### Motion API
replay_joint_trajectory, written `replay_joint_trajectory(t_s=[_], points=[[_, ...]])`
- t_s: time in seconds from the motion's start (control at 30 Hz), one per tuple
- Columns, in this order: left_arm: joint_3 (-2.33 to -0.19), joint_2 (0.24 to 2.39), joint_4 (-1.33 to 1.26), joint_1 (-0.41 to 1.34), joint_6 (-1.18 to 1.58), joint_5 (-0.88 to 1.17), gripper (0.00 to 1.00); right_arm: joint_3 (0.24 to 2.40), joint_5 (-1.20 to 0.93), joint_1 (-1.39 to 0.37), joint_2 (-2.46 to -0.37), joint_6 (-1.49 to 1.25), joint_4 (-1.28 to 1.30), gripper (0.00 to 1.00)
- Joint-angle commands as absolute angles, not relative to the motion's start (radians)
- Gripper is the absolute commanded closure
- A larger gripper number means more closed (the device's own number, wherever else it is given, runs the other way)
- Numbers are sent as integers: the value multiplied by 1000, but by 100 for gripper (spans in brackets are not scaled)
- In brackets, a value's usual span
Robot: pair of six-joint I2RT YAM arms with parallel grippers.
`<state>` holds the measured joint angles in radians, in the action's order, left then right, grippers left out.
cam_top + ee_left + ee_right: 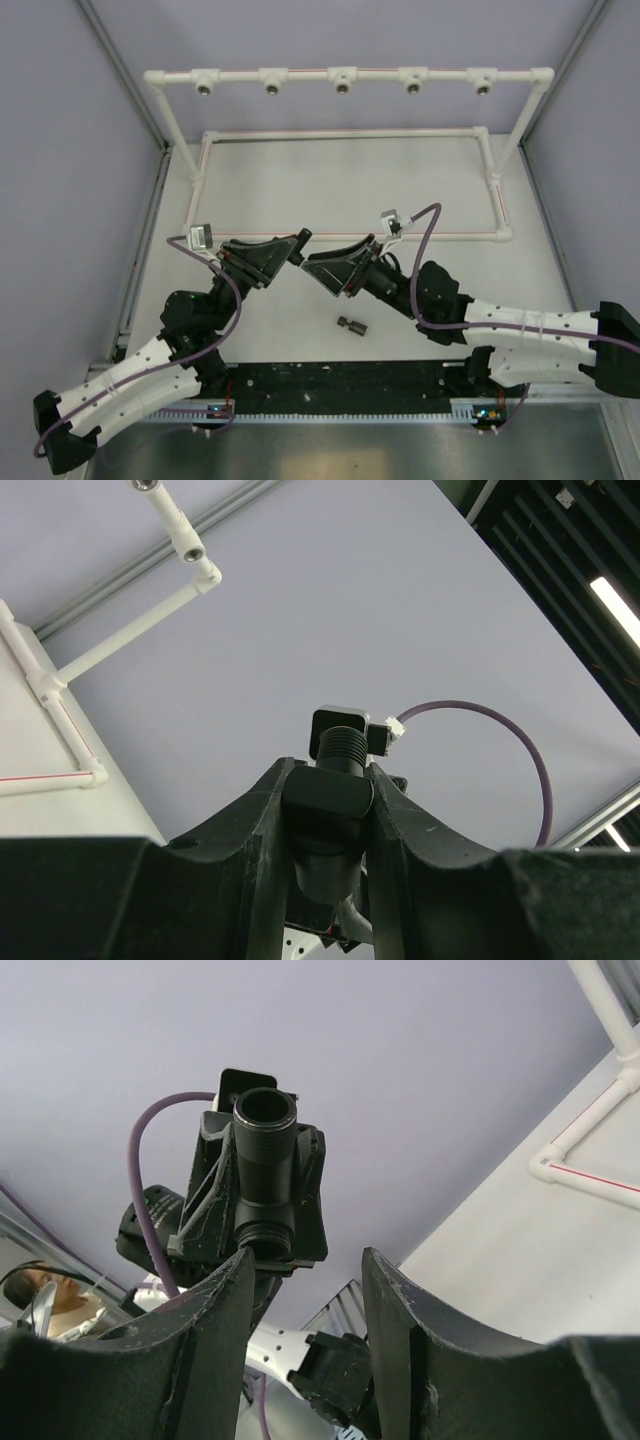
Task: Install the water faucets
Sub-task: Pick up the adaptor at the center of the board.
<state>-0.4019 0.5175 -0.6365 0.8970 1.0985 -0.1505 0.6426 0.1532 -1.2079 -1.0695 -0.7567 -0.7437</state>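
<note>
My left gripper is shut on a black water faucet, whose threaded neck sticks out past the fingertips. In the right wrist view that faucet shows its hollow threaded end, just beyond my right gripper. The right gripper stands open, tip to tip with the left one above the middle of the table, and nothing is between its fingers. A second small dark water faucet lies on the table in front of the right arm.
A white pipe frame with several metal-ringed sockets stands across the back. Its base rectangle lies on the table. Purple cables loop off both wrists. A black strip runs along the near edge.
</note>
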Motion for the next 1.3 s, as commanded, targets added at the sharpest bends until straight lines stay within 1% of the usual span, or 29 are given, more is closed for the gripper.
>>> replay_joint_trajectory(t_s=[0.0,0.33,0.73,1.0,1.23,1.27], points=[[-400,520,-733,896,1114,-138,100,704,135,-1210,-1075,-761,-807,55],[-388,534,-753,896,1131,-126,100,726,121,-1210,-1095,-762,-805,58],[-377,541,-759,896,1157,-112,100,738,81,-1210,-1098,-733,-807,57],[-359,525,-787,896,1155,-150,100,729,66,-1210,-1092,-732,-811,58],[-357,534,-798,896,1164,-138,100,745,49,-1210,-1114,-744,-799,63],[-357,535,-799,896,1164,-137,100,747,48,-1210,-1120,-744,-799,65]])
